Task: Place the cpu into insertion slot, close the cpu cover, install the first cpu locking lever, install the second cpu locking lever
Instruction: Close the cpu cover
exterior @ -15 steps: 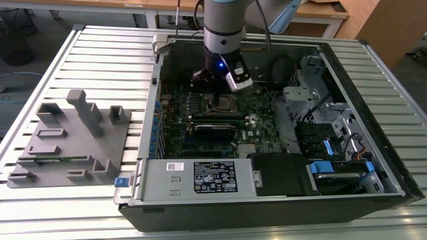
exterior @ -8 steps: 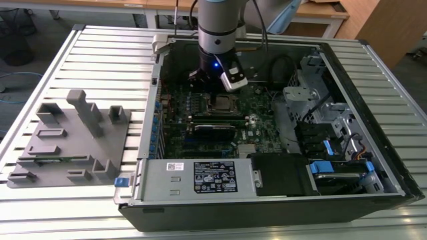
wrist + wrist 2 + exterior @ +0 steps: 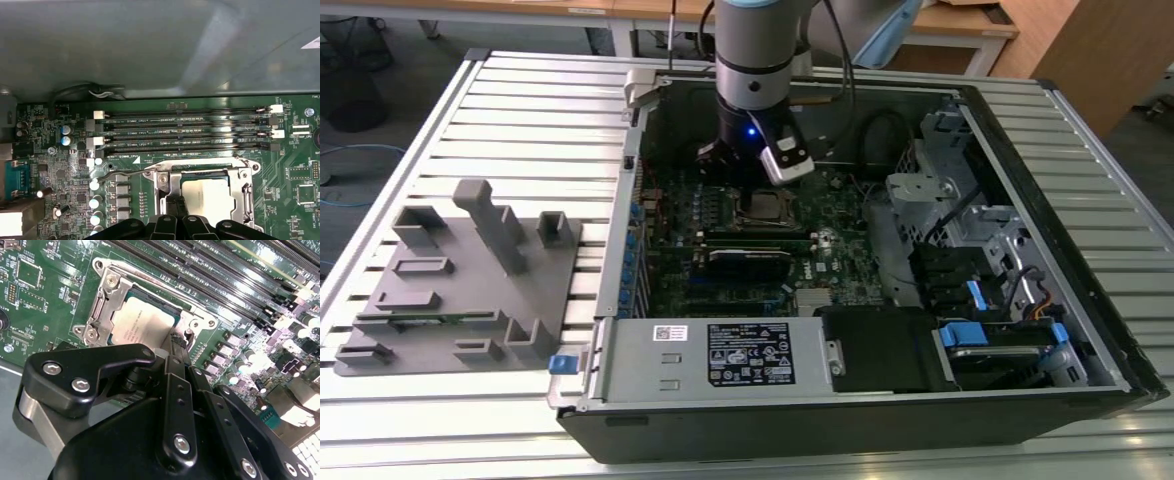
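My claw point(image 3: 176, 346) has its fingers pressed together, and nothing is pinched between them. Its tip is at the edge of the cpu cover point(image 3: 102, 300), just beside the cpu point(image 3: 145, 322). The cpu lies flat in the insertion slot point(image 3: 763, 205) with the cover down around it. In the first wrist view a thin wire lever point(image 3: 122, 173) stretches from the cover's corner across the motherboard point(image 3: 280, 175). The open computer case point(image 3: 854, 420) lies on the bench point(image 3: 520, 100).
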You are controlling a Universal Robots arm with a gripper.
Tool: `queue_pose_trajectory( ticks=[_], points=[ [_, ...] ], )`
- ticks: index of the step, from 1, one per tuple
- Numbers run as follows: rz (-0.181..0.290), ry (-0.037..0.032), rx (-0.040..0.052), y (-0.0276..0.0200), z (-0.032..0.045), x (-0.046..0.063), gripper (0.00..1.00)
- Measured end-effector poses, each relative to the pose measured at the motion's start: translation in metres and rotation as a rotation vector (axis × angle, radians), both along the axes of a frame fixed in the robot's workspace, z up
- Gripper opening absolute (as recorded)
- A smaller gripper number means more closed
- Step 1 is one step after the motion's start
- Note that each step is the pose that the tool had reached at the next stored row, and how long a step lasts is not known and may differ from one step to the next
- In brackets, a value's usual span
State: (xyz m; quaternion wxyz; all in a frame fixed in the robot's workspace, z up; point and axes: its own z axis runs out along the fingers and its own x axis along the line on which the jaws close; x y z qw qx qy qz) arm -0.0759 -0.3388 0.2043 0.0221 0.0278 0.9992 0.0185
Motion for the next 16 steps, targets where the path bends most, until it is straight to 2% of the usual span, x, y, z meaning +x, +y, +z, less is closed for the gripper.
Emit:
queue_pose_trajectory(
  ticks=[16],
  points=[
    [0.000, 0.0002, -0.0003, -0.0003, -0.0042, -0.0025, 0.10]
  ],
)
